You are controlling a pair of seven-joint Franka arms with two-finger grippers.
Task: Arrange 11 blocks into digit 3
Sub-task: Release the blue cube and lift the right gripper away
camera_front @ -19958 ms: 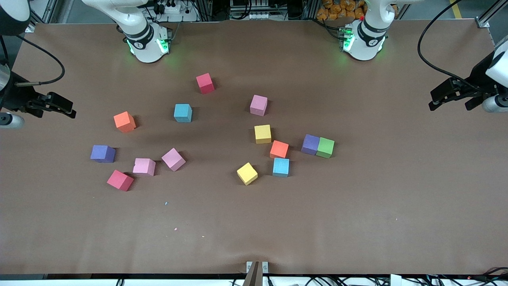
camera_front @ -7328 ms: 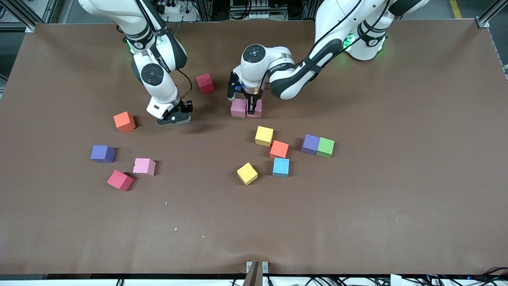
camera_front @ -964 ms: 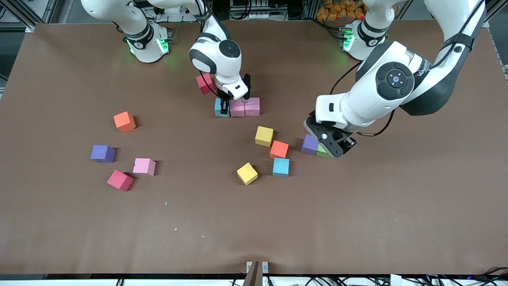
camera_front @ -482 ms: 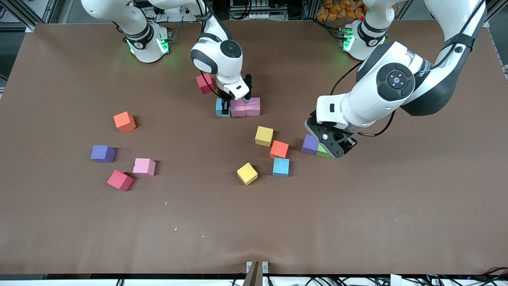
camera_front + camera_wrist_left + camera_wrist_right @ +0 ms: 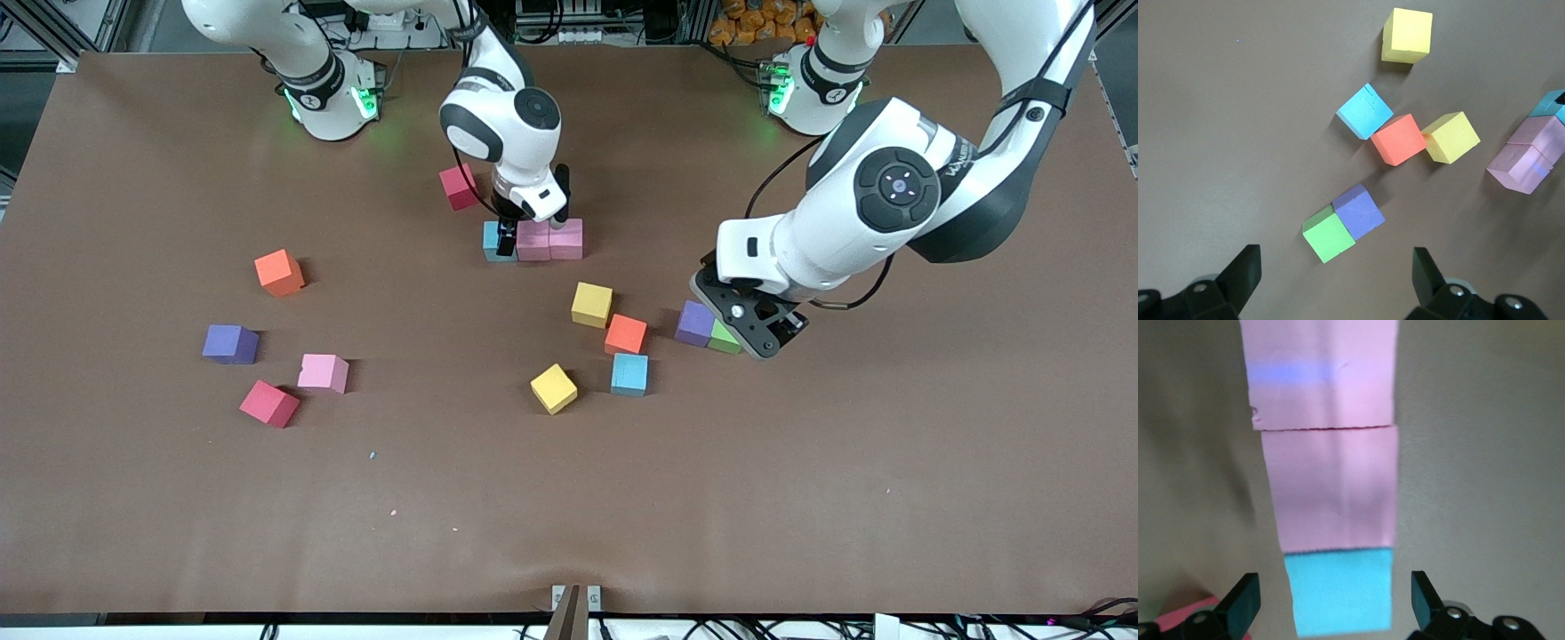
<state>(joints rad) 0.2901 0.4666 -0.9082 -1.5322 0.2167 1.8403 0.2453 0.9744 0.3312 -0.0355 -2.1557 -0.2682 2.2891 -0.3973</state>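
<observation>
A light blue block [image 5: 491, 238] [image 5: 1341, 590] and two pink blocks [image 5: 533, 240] [image 5: 566, 238] stand touching in one row on the table. My right gripper [image 5: 500, 234] [image 5: 1336, 603] is open just above the light blue one, a finger on either side, touching nothing. A red block [image 5: 460, 187] lies beside it toward the bases. My left gripper [image 5: 754, 334] [image 5: 1336, 287] hangs open over the green cube [image 5: 722, 340] [image 5: 1329, 233], which touches a purple block [image 5: 694, 323] [image 5: 1358, 211].
Yellow [image 5: 591, 304], orange [image 5: 625, 334], light blue [image 5: 629, 374] and yellow [image 5: 554, 388] blocks cluster mid-table. Toward the right arm's end lie orange [image 5: 279, 272], purple [image 5: 229, 344], pink [image 5: 323, 372] and red [image 5: 268, 404] blocks.
My right gripper has come down, open, to just above the light blue block at the end of the pink pair. The left gripper came across and down over the green cube.
</observation>
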